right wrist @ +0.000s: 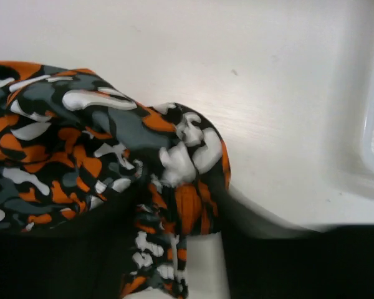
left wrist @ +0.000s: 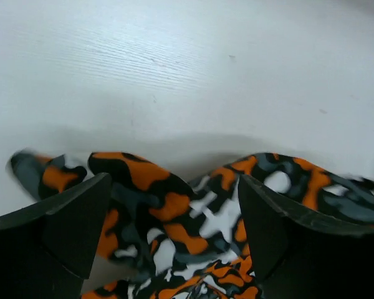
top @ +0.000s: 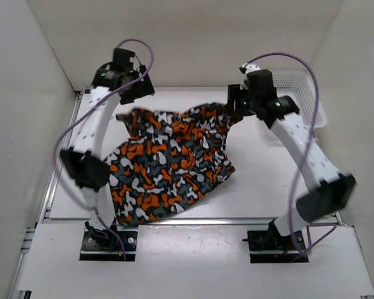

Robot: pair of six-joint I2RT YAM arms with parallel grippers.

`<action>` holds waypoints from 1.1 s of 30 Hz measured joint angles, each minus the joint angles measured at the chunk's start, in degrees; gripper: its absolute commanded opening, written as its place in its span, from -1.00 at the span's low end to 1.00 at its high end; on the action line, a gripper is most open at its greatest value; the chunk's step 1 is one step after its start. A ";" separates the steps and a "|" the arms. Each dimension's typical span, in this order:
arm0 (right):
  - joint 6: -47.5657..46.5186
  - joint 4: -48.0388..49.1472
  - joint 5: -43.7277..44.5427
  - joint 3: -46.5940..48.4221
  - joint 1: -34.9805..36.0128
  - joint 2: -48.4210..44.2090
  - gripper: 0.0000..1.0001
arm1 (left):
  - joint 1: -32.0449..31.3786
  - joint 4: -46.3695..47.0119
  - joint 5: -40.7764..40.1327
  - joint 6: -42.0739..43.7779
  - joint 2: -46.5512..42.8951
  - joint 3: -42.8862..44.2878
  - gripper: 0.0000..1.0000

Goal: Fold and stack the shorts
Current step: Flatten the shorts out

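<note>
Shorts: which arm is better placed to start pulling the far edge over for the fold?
Probably the right. The right gripper looks open around a bunched corner of the shorts, while the left gripper is clear of the far edge with its jaws apart, so it must reach it first.

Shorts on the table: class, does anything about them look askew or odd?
Yes. The shorts lie rumpled and slanted, unfolded; their far edge lies clear of the left pincer and bunches up at the right pincer.
</note>
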 measured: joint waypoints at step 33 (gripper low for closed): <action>31.47 14.43 -17.64 -60.39 -10.47 -18.40 0.41 | -2.78 12.74 7.74 -19.58 -18.49 -70.14 -0.22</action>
